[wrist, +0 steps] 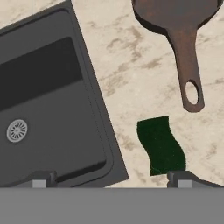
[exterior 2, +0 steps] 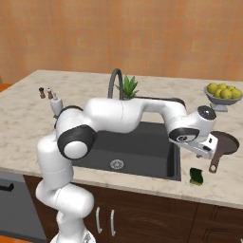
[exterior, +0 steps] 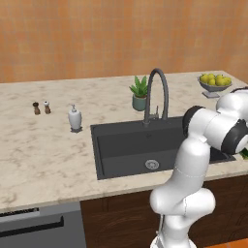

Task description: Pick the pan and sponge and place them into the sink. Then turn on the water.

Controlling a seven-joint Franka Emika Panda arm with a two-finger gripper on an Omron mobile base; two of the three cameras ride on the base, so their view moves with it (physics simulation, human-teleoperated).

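Hovering my gripper [wrist: 112,178] with its jaws spread wide and empty over the counter [exterior 2: 209,190], right of the sink [exterior 2: 142,147]. I see the sponge [exterior 2: 196,176] lying near the counter's front edge, and the pan [exterior 2: 227,142] just beyond it, handle pointing toward me.

Black sink [exterior: 126,150] sat in marble counter [exterior: 43,155], silver drain [exterior: 151,164] near front. Arched tap [exterior: 156,94] behind it, plant [exterior: 140,93] just left of tap. Soap dispenser [exterior: 74,118] left of sink; two shakers [exterior: 41,107] further left. Fruit bowl [exterior: 214,83] at far right.
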